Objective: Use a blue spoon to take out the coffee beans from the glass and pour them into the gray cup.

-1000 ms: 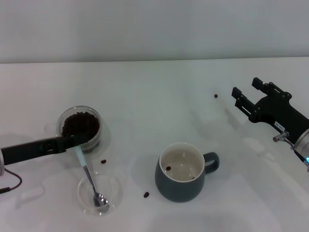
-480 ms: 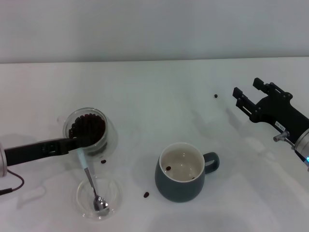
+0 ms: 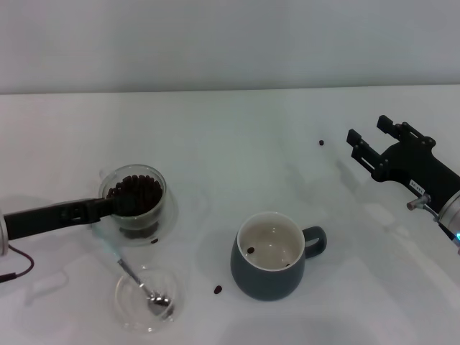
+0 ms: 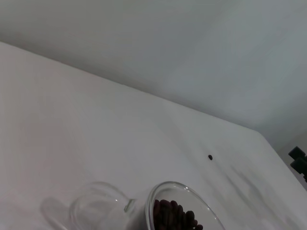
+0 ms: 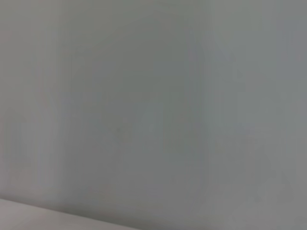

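Observation:
The glass (image 3: 136,201), full of coffee beans (image 3: 134,190), is at the left, beside my left gripper (image 3: 115,207), which reaches in from the left edge. The glass's rim (image 4: 182,201) and beans (image 4: 172,218) show close up in the left wrist view. The blue spoon (image 3: 136,280) lies loose, bowl in a shallow clear dish (image 3: 126,313) in front of the glass, pale handle sticking out toward it. The gray cup (image 3: 269,259) stands at centre with a couple of beans inside. My right gripper (image 3: 368,133) hovers open and empty at the right.
Loose beans lie on the white table: one beside the cup (image 3: 218,290), one under the glass (image 3: 153,241), one far back (image 3: 321,142), also seen in the left wrist view (image 4: 210,157). The right wrist view shows only a grey wall.
My left gripper has barely moved; the glass has shifted slightly to the right, toward the cup. The spoon has dropped flatter, its handle now away from the gripper. The right arm has not moved.

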